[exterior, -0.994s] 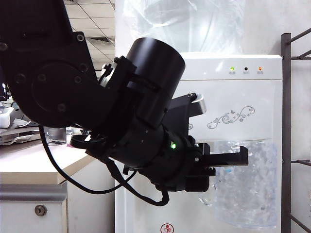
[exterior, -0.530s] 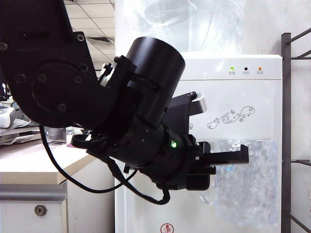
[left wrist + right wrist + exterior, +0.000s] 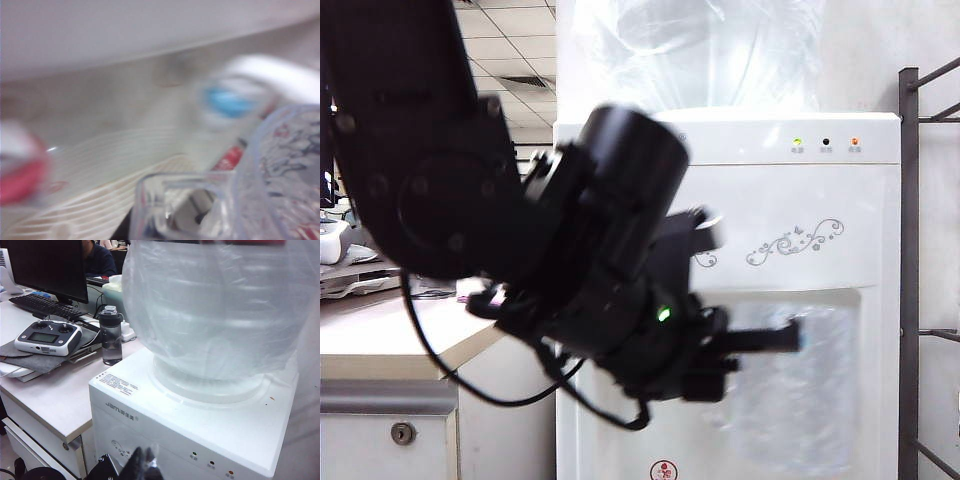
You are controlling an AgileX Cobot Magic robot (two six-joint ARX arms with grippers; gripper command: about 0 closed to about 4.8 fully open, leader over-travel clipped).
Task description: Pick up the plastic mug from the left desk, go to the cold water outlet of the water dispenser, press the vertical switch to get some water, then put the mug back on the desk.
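The closed left gripper (image 3: 790,338) holds the clear dimpled plastic mug (image 3: 800,385) inside the white water dispenser (image 3: 790,180)'s recess near the blue-collared cold water outlet (image 3: 227,101). Pressing the switch, filling and returning the mug to the desk remain. The right gripper (image 3: 142,460) hangs above the dispenser; it is closed.

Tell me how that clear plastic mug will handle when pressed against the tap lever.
The plastic mug, gripped by its handle in the left hand, looks thin-walled, so probably light and slightly flexible. Held off-centre, it may twist. The dimpled wall probably slips less than smooth plastic.
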